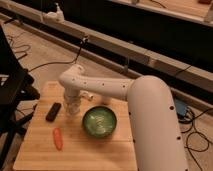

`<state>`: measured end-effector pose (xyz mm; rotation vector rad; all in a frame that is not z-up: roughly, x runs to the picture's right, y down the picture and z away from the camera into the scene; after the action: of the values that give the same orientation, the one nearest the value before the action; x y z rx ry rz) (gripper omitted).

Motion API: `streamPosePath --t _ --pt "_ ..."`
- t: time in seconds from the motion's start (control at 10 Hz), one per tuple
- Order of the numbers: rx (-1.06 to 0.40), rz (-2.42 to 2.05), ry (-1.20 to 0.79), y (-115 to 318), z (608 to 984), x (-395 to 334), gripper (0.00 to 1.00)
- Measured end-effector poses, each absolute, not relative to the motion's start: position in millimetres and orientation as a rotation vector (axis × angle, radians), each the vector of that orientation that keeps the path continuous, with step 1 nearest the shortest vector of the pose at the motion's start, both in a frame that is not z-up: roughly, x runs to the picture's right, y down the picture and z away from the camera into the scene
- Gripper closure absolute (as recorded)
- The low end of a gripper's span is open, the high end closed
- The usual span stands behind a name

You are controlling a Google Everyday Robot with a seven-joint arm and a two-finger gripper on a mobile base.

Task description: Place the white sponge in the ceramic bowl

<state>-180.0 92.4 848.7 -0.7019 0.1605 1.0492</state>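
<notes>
Jaws state: can't tell, the wrist housing blocks any look at them from this angle. Gripper point(73, 109) is pointed straight down at the tabletop point(100, 150), at the left-centre of the board, between the black remote-like object point(53, 111) on its left and the ceramic bowl point(99, 121) on its right. It sits just beside the bowl's left rim; can't tell if it touches the board.

White sponge: not identifiable. There's a pale lump right at the tip of the gripper, but it merges with the white wrist, so can't say whether that's the sponge or part of the hand. A small pale thing point(105, 101) shows just behind the bowl's far rim, beside the forearm; too unclear to name.

Bowl: dark green, glossy, lighter swirl inside, upright, near the middle of the board. Nothing visible inside it.

Orange carrot-shaped item point(58, 138) lies flat at front left of the board, well apart from the gripper and left of the bowl, long axis running roughly front to back.

Arm point(150, 120): big white link comes in from lower right, covering the right part of the board, then the forearm runs left above the bowl to an elbow, with the wrist dropping down from there.

Tabletop is light wood planks. Cables point(197, 130) trail on the floor to the right. Black frame point(12, 95) stands at the left edge.
</notes>
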Motion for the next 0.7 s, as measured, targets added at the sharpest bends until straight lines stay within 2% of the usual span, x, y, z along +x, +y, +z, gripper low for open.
streamPosePath --t 0.4,0.6,0.7 --pt "-0.687 1.079 0.191 83.7 835.5 -124.0 0.98" --pt "-0.702 1.126 0.230 92.6 833.0 -84.6 0.80" --pt "-0.718 1.151 0.251 100.6 831.9 -66.0 0.68"
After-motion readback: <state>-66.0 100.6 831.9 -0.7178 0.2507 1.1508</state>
